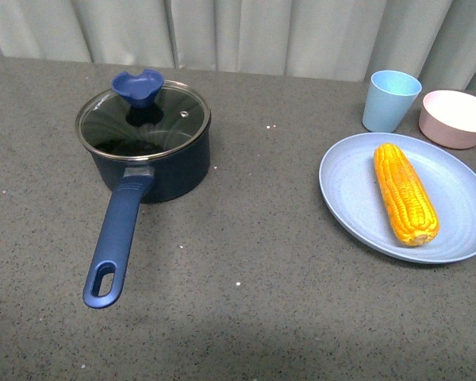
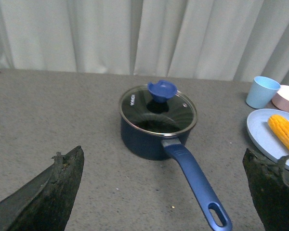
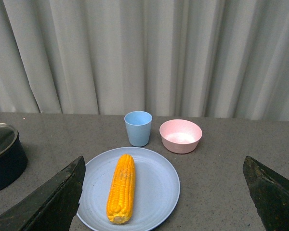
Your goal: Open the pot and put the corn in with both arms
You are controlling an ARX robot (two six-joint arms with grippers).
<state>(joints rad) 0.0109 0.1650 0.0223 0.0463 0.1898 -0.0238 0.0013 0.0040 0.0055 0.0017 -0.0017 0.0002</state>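
The dark navy pot (image 1: 155,171) stands at the table's left with its glass lid (image 1: 143,119) and blue knob (image 1: 138,86) on top. Its long blue handle (image 1: 115,238) points toward the front edge. The yellow corn (image 1: 404,193) lies on a light blue plate (image 1: 349,190) at the right. Neither arm shows in the front view. My left gripper (image 2: 164,192) is open, well back from the pot (image 2: 149,139), above its handle (image 2: 197,185). My right gripper (image 3: 164,192) is open, held back from the corn (image 3: 121,187) and its plate (image 3: 159,187).
A light blue cup (image 1: 389,100) and a pink bowl (image 1: 455,119) stand behind the plate at the back right. Grey curtains hang along the table's far edge. In the right wrist view the cup (image 3: 137,128) and bowl (image 3: 180,135) stand beyond the plate.
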